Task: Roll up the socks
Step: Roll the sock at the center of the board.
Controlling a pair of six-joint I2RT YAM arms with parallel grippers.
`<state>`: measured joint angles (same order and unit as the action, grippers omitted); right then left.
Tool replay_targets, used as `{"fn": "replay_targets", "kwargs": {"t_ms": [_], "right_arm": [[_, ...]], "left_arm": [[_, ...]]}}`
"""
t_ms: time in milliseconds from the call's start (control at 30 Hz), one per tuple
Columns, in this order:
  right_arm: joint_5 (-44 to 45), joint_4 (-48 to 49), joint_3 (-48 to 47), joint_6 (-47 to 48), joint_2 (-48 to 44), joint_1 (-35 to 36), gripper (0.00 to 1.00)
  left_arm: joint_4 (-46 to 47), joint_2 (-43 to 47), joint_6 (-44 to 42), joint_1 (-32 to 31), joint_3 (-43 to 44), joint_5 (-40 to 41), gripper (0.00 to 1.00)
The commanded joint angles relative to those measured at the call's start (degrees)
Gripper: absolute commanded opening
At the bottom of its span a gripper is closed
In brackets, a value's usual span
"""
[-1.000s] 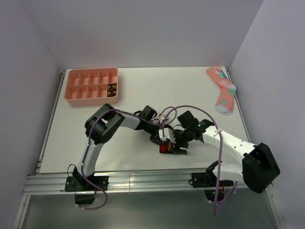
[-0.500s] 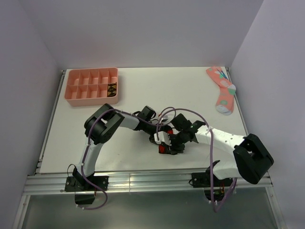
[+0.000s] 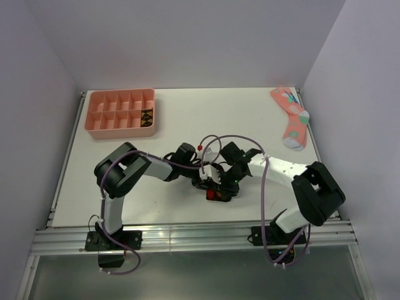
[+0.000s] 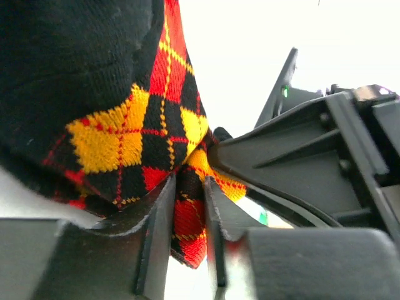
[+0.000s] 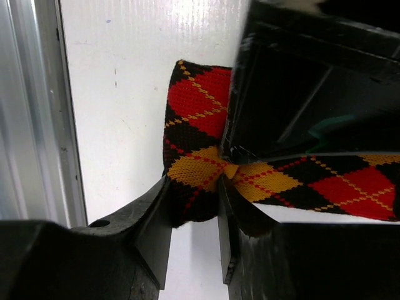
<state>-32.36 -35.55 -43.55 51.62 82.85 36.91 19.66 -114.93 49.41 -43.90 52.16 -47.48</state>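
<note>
Since a second ago both arms have swung left: the left arm [image 3: 125, 172] has pulled its elbow out, and the right arm [image 3: 294, 175] has folded in close. The red sock [image 3: 217, 195] has hardly shifted. The table [image 3: 187, 119] carries a tray [image 3: 94, 131] at the far left, with the other sock [image 3: 147, 117] tucked in a front compartment. A pink sock [image 3: 292, 122] lies at the far right. The red sock sits near the front edge, mid-table, between both grippers. The left gripper [image 4: 187, 187] pinches a fold of it, and the right gripper [image 5: 194, 187] nips its bunched middle. With both pulling on one small bunch, the roll may spring open, or a thin fold may slip free.
</note>
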Motion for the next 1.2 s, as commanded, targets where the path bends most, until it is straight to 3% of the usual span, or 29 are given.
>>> {"fn": "replay_targets", "kwargs": {"t_ms": [0,233,467,767,833,1000,1167], "right_arm": [[-1.39,-5.4,-2.84,0.24,4.95,-1.31,0.29],[-4.55,-8.57,-5.14,0.68,10.66,-3.42,0.29],[-5.87,-12.34,-8.65,1.55,16.11,-5.44,0.29],[-7.98,-23.15,-19.45,2.18,26.13,-10.18,0.29],[-7.98,-26.22,-21.39,2.0,28.68,-10.62,0.29],[-6.58,-31.41,-27.37,1.12,34.47,-11.07,0.29],[-4.82,-34.76,-32.64,-1.42,38.61,-12.03,0.29]], "left_arm": [[9.85,2.78,1.21,0.04,-3.29,14.6,0.32],[29.71,6.21,7.63,0.04,-11.55,21.1,0.4],[47.38,9.29,11.58,0.92,-21.03,25.76,0.41],[54.85,19.65,1.58,1.45,-32.2,30.61,0.38],[53.3,22.81,-0.97,1.19,-32.65,29.99,0.36],[29.71,29.23,-17.48,-6.34,-26.77,35.52,0.37],[19.91,26.97,-24.35,-9.98,-20.44,35.71,0.41]]}}
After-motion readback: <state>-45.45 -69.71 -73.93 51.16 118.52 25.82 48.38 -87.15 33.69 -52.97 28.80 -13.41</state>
